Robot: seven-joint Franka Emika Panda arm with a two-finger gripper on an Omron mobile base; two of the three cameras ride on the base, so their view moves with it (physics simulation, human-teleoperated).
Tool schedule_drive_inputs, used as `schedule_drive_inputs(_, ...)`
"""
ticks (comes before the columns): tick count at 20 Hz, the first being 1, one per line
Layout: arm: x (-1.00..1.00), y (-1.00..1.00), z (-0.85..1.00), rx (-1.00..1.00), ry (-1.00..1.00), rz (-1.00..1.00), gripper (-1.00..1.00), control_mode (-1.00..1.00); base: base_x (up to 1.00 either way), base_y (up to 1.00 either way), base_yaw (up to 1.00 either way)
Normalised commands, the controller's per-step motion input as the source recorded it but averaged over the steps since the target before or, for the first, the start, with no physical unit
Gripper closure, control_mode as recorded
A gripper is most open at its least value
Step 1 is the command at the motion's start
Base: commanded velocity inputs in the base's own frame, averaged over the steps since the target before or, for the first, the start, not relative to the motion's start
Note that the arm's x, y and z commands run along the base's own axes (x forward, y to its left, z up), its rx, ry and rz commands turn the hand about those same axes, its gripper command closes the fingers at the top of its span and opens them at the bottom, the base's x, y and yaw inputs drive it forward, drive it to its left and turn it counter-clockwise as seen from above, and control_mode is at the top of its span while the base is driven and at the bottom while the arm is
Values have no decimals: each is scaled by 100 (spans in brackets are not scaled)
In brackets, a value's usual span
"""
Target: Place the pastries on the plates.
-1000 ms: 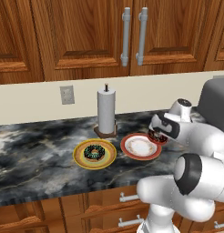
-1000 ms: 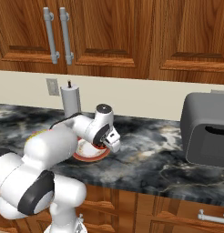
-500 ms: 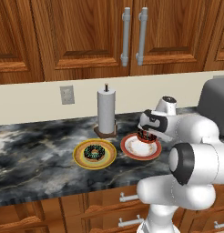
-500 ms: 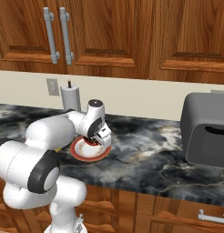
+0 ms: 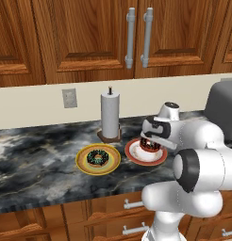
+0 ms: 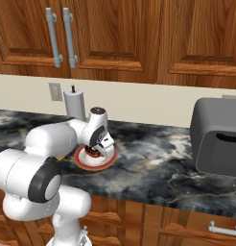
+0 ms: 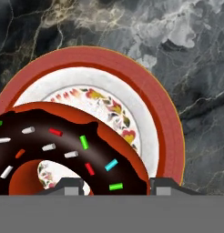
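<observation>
My gripper (image 5: 149, 143) is shut on the reddish-sided pastry (image 7: 63, 150), a chocolate-iced donut with sprinkles, just above the red-orange-rimmed plate (image 7: 152, 107). In the hand view the donut hangs over that plate's patterned white centre, with a fingertip (image 7: 162, 186) at its edge. The same plate (image 5: 132, 154) lies on the dark marble counter, and from the right base view my gripper (image 6: 97, 151) hovers over it (image 6: 81, 162). To its left, the other pastry (image 5: 97, 157) rests in the middle of the yellow-rimmed plate (image 5: 80, 163).
A paper-towel roll (image 5: 110, 116) on a brown base stands right behind the two plates. A grey toaster oven (image 6: 218, 137) sits at the counter's right end. Wooden cabinets hang above the backsplash.
The arm has carried the reddish-sided donut leftward from the plate's right edge to over the red-orange-rimmed plate. The grip stayed shut on it.
</observation>
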Motion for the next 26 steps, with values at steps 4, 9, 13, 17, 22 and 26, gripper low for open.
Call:
schedule_drive_inputs(4,2,22,-23,0,5,0,100,-100,0,0,0)
schedule_drive_inputs(9,13,19,-23,0,3,0,100,-100,0,0,0)
schedule_drive_inputs(13,3,8,-5,0,0,0,-100,-100,0,0,0)
schedule_drive_inputs(17,1,1,0,0,-2,0,-100,-100,0,0,0)
schedule_drive_inputs(22,0,0,0,0,-3,0,-100,-100,0,0,0)
schedule_drive_inputs(26,0,0,0,0,-3,0,-100,-100,0,0,0)
